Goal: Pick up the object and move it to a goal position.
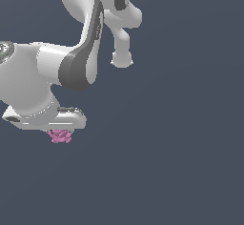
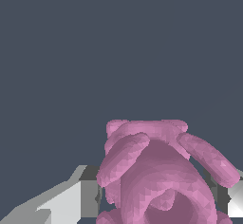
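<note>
The object is a small pink lumpy item sitting directly under the white hand of my gripper at the exterior view's lower left. In the wrist view the object fills the gap of the gripper. One grey-white finger touches one side of it, and the other finger touches the opposite side. The gripper is shut on the object. In the exterior view the fingers are hidden behind the hand and the object.
The arm's white and grey links fill the exterior view's upper left. Around them is only a uniform dark blue-grey background, with no table edge or goal marker showing.
</note>
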